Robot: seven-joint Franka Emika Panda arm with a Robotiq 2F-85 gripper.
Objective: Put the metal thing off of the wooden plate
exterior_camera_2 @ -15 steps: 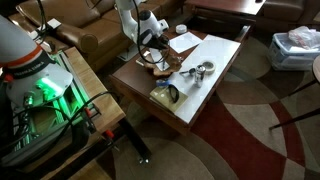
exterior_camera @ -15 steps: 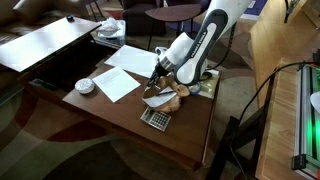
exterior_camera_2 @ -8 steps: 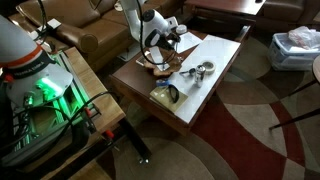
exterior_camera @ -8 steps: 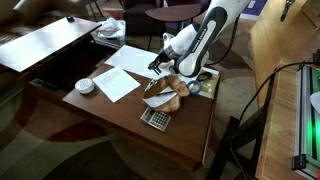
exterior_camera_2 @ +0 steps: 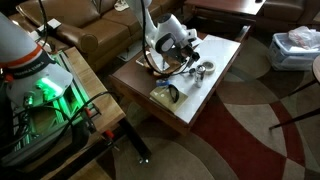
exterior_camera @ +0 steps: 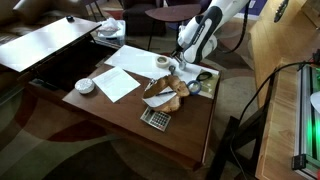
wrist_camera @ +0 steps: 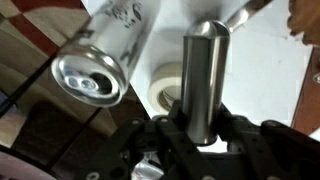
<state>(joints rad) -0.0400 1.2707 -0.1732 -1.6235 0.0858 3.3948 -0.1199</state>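
Step in hand: carry. Wrist view: claw (wrist_camera: 207, 132) is closed partway around the metal thing (wrist_camera: 205, 75), a shiny cylinder held upright, jaws pressing its upper end. Beneath it are a white sheet, a tape roll (wrist_camera: 160, 92) and a standing can (wrist_camera: 100, 60). Wood shows at the right edge. In an exterior view the wooden plate (exterior_camera: 163, 95) sits apart from the raised arm.

Judgement: lift done, placing not yet. Next move: lower over a bare patch of surface (exterior_camera: 110, 115), clear of can and roll, then release.
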